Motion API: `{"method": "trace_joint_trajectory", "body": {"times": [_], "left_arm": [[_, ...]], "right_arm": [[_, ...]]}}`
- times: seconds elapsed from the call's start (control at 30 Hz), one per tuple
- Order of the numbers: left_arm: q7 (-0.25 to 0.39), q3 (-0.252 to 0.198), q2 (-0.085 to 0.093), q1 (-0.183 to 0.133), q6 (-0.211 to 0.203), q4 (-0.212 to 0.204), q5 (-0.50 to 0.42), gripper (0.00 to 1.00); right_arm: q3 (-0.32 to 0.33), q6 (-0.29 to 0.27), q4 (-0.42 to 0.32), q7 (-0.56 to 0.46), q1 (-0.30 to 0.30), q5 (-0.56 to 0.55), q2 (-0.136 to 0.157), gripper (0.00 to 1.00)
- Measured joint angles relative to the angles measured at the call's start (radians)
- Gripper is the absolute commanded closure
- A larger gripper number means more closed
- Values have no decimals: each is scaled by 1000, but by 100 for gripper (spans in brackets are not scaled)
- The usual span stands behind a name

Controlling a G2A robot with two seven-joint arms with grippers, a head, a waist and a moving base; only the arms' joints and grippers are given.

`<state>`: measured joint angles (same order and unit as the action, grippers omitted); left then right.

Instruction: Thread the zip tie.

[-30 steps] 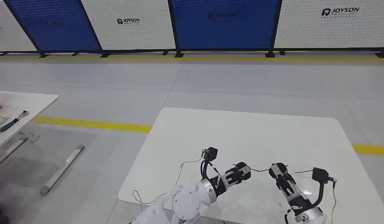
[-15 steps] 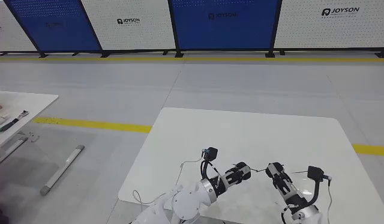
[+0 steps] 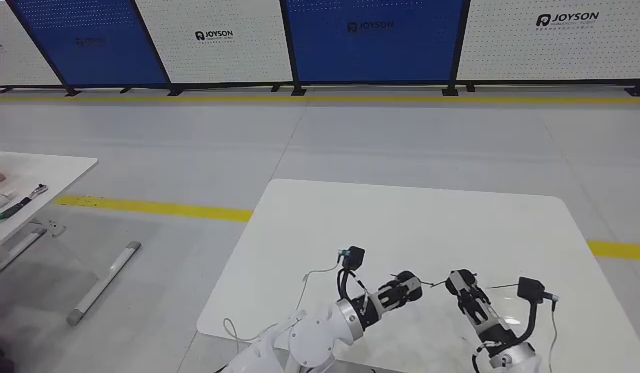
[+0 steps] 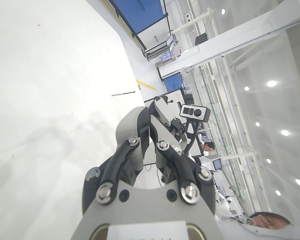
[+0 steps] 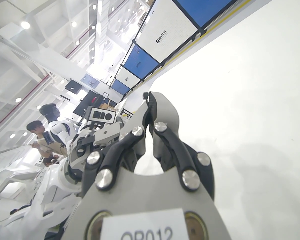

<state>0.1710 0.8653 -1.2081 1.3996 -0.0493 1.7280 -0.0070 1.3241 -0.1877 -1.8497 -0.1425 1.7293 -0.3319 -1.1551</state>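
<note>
Above the robot's edge of the table (image 3: 420,208), the two grippers face each other. The left gripper (image 3: 412,284) has its fingers pressed together on one end of the zip tie (image 3: 432,284), a thin dark line held well above the table. The right gripper (image 3: 452,281) pinches the other end, with a black nub poking past its tip. A second black strip (image 4: 123,93) lies flat on the table, further toward its right side.
</note>
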Motion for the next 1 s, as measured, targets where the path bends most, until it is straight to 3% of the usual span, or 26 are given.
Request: {"method": "trace_joint_trajectory", "body": {"times": [0.37,0.8,1.0], "left_arm": [[-19,7,-2,5,10,4,8,100],[-19,6,-3,4,12,5,10,100],[-19,6,-3,4,12,5,10,100]], "right_arm": [[24,-6,-13,6,13,11,-1,100],[7,13,0,3,-8,-2,-8,100],[26,-7,-10,6,9,15,-8,100]]}}
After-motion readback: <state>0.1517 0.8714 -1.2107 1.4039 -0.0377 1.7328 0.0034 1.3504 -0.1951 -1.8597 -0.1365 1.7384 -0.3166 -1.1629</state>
